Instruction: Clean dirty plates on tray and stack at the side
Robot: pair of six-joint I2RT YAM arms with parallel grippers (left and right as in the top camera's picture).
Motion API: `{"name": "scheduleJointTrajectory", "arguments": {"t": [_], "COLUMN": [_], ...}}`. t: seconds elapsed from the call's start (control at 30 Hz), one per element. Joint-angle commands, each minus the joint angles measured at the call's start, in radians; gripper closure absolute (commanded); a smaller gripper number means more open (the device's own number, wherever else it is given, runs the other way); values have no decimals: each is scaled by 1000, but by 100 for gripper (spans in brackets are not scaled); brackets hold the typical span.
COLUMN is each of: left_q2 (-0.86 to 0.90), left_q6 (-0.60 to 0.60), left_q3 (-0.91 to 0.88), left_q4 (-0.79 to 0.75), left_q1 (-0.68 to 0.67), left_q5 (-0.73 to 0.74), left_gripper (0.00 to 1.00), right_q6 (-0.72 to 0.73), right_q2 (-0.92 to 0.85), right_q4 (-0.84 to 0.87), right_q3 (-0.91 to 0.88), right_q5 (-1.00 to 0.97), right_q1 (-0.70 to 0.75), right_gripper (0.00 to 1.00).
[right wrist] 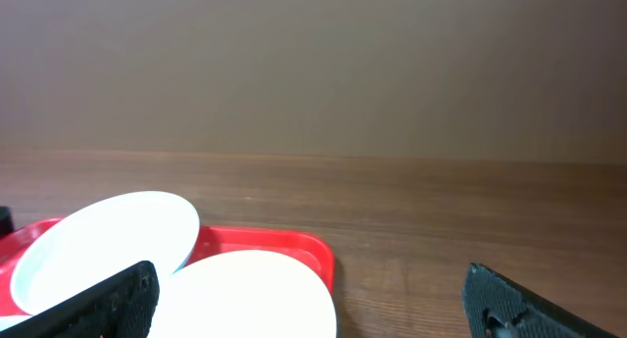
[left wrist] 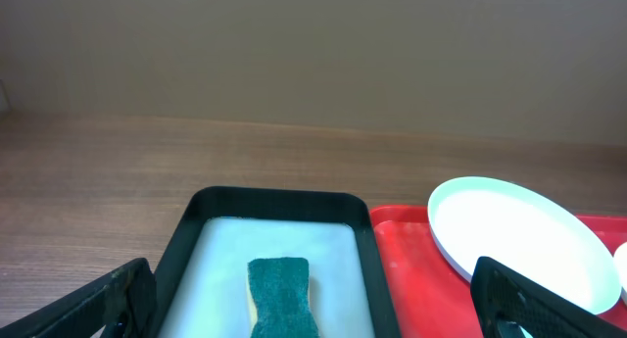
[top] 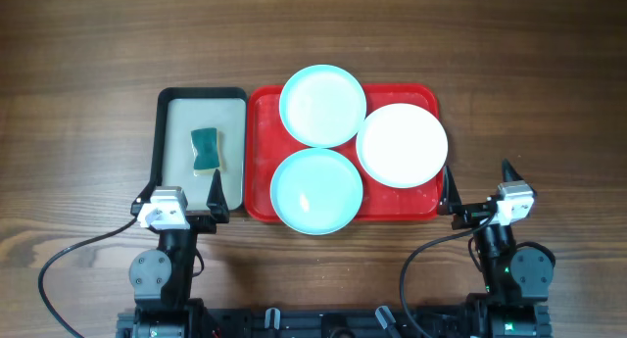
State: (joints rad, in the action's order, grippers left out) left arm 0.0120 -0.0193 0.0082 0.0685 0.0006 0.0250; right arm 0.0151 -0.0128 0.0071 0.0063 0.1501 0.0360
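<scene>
Bright even light, faint shadows, white plate overexposed, wrist views slightly hazy

I see a dark wood-grain bench. Two trays lie directly on it, side by side: a black-rimmed cream tray on the left and the red tray just beside it. Black cables trail along the near edge.

Glossy smooth plates lie on a red plastic tray; the table is grained wood.

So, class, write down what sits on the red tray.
Three plates: far aqua plate, near aqua plate, white plate. They cover most of the red tray, hiding its floor beneath.
</scene>
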Motion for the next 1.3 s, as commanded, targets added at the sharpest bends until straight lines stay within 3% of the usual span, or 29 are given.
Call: {"name": "scheduleJointTrajectory", "arguments": {"t": [0.0, 0.3, 0.37, 0.5, 0.7, 0.93, 1.13, 1.27], "left_q2": [-8, -6, -6, -6, 48, 481, 982, 1156], "left_q6": [16, -26, -32, -151, -225, -178, -134, -150], "left_q3": [-2, -2, -2, 8, 220, 708, 1159, 1272], "left_q4": [7, -7, -23, -80, 102, 401, 806, 905], "left_q1": [-5, -5, -5, -5, -5, -4, -4, -5], "left_q5": [15, 135, 144, 209, 217, 165, 165, 166], "left_gripper": [0, 0, 0, 0, 0, 0, 0, 0], "right_q6": [14, 106, 245, 299, 275, 268, 121, 45], "right_q2": [2, 2, 2, 2, -98, -542, -996, -1189], "right_q4": [7, 13, 32, 51, 21, -163, -664, -864], "right_q3": [-1, -1, -1, 3, 172, 549, 1061, 1296], "right_q5": [42, 51, 64, 81, 118, 243, 303, 296], "right_q1": [-4, -4, -4, -4, -4, -4, -4, -4], "right_gripper": [0, 0, 0, 0, 0, 0, 0, 0]}}
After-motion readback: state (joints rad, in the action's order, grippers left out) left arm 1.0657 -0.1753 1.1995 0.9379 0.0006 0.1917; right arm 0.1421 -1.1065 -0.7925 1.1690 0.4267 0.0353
